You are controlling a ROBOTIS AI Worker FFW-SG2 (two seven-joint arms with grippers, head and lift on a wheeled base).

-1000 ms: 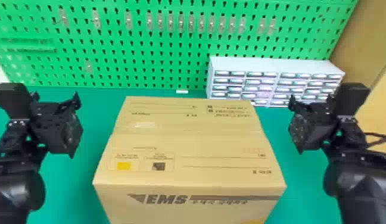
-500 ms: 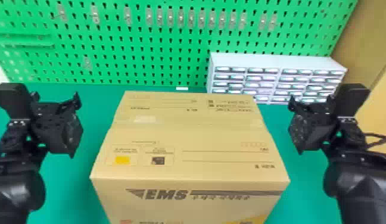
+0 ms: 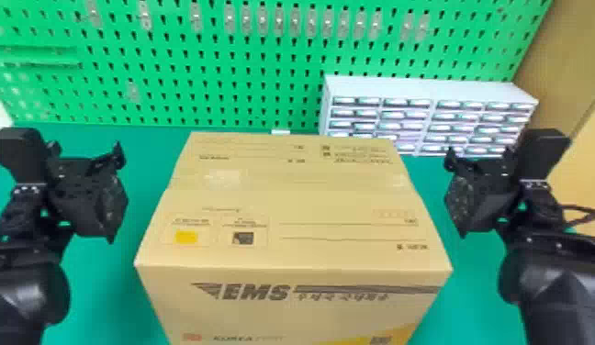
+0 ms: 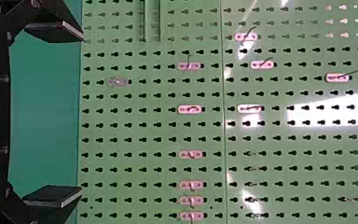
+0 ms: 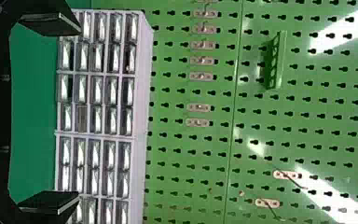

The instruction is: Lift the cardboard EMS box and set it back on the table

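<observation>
In the head view my left gripper is left of the cardboard EMS box, apart from it and open. My right gripper stands on the box's other side, likewise open, with a gap to the cardboard. The closed box is upright on the green table, its EMS print facing the robot; its lower part is cut off by the view's edge. The left wrist view has the left gripper with fingers spread wide and nothing between them. Equally wide and bare is the right gripper in the right wrist view.
Behind the box at the right stands a white drawer cabinet. A green pegboard with small clear hooks rises along the table's back. Green table surface shows on both sides of the box.
The box, cabinet and pegboard have all shifted upward in the head view, and the box looks larger. Both grippers keep their places in that view, still open and apart from the box.
</observation>
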